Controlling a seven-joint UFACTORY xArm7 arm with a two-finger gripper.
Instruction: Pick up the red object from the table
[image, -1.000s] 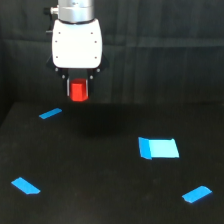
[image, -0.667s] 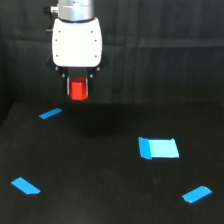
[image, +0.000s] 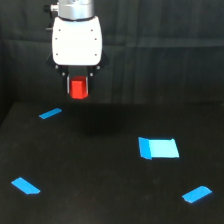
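The table (image: 100, 200) is the biggest thing here, a wide matte black surface running back to a dark curtain. On it lie a light-blue rectangle (image: 159, 148) toward the exterior view's right edge, and three blue tape strips: one near the far left corner (image: 50, 113), one at the near left corner (image: 25, 185), one at the near right corner (image: 197, 193). They read as position markers. Above the far left part hangs the white gripper (image: 78, 88), pointing straight down. Its dark fingers are closed on the red object (image: 78, 88), which sits between them just under the white body, clear of the table. With the block off the surface, the pick looks essentially done, judging by the gap below it
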